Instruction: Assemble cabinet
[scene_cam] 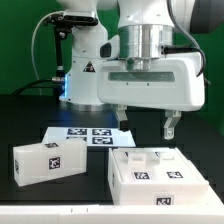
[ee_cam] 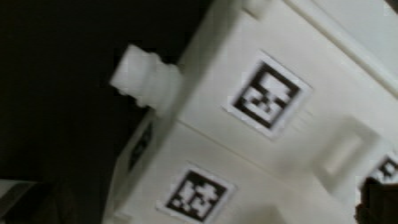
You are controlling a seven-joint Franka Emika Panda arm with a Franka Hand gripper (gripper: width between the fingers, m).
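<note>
white cabinet (scene_cam: pixel 160 178) is sitting below the wide-open, empty gripper (scene_cam: pixel 145 126); descending off-centre risks a finger striking its top.

— Where's the gripper (scene_cam: pixel 145 123)?
— Above the cabinet (scene_cam: pixel 160 178), jaws spread, clear of its top.
— The smaller tagged block (scene_cam: pixel 47 160)?
— Well apart from the jaws, toward the exterior view's left, near the marker board (scene_cam: pixel 85 135).
</note>
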